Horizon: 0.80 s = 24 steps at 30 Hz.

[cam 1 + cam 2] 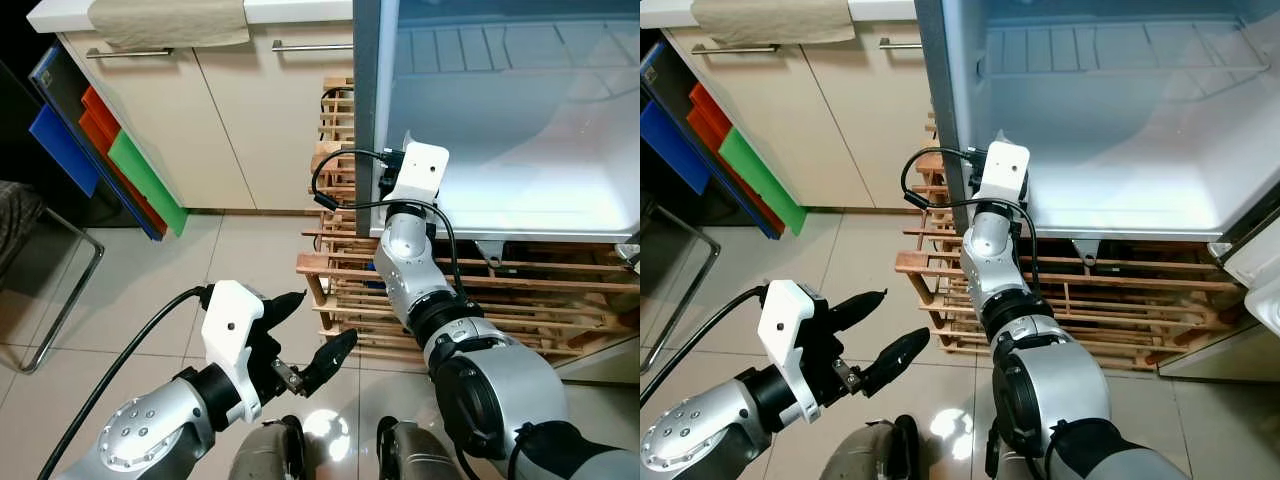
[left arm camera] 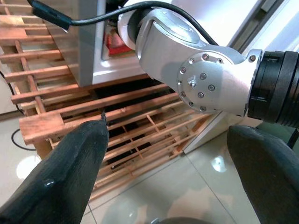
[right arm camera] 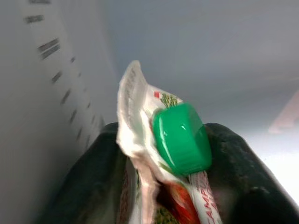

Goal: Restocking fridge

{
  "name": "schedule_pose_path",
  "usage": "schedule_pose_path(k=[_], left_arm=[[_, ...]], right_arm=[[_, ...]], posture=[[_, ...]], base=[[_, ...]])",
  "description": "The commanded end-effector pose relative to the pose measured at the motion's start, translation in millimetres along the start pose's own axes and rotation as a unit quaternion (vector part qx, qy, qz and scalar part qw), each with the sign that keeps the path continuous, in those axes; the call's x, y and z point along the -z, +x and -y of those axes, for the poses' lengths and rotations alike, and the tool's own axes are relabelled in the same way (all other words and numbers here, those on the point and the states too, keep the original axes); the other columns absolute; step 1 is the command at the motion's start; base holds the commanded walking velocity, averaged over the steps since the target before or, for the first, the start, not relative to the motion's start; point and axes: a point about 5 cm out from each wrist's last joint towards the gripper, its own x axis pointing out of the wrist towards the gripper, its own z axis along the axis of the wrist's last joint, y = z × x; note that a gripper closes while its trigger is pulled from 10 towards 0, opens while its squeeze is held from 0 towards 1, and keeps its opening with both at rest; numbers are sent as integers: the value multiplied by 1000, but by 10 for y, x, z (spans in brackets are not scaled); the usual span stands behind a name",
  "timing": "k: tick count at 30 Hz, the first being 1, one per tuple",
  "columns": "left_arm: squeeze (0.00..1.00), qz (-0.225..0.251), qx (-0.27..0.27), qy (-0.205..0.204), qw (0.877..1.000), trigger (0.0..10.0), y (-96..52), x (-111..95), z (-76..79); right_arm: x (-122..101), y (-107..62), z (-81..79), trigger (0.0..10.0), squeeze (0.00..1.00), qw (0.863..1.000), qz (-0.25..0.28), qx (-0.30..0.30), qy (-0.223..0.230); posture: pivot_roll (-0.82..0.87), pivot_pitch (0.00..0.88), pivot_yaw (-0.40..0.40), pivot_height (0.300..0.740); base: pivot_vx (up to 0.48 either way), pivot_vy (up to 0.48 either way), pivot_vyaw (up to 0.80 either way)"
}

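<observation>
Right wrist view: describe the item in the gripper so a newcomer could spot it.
Start at the open fridge standing on the wooden pallet; the right gripper reaches inside by its left wall. Between its black fingers sits a soft white pouch with red and green print. Its round bright green screw cap sets it apart.
</observation>
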Motion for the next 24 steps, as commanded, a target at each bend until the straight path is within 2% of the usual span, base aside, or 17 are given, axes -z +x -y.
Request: schedule_pose_path(k=[1, 11, 18, 24], left_arm=[[0, 1, -1, 5, 1000, 10000, 22, -2, -22], [0, 17, 12, 16, 1000, 10000, 169, -34, -90], [0, 29, 29, 28, 999, 10000, 355, -73, -196], [0, 41, 30, 28, 998, 10000, 519, -107, -308]], right_arm=[[-144, 43, -68, 10000, 1000, 1000, 22, 0, 10], [-340, 67, -161, 10000, 1000, 997, 71, -16, -3], [-436, -6, -211, 10000, 1000, 994, 106, -23, 11], [-501, -57, -181, 10000, 1000, 991, 125, -32, 32]], posture=[[220, 210, 112, 740], [185, 155, 107, 740], [140, 73, 83, 740], [96, 5, 81, 740]], base=[[0, 0, 0], [0, 0, 0], [0, 0, 0], [0, 0, 0]])
